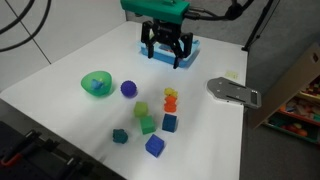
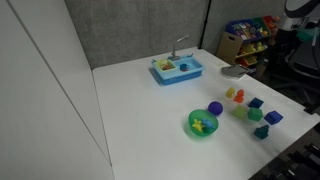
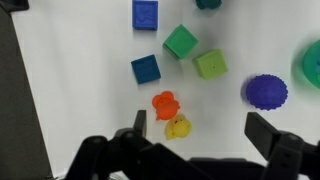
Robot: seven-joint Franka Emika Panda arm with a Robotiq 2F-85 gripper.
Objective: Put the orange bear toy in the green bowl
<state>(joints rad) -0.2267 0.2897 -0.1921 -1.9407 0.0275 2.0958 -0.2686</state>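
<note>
I held the gripper (image 3: pixel 200 128) spread wide and empty, above the table near the blue tray (image 1: pixel 192 46). The orange bear toy (image 3: pixel 165 104) sat on the tabletop just ahead of the fingertips, off-centre toward one finger (image 3: pixel 138 125). The small yellow toy (image 3: pixel 178 127) was pressed close against its nearer side. I judged I needed to shift across and forward to centre on the bear alone, the green bowl (image 3: pixel 313 62) lying well apart beyond the purple ball (image 3: pixel 266 91).
</note>
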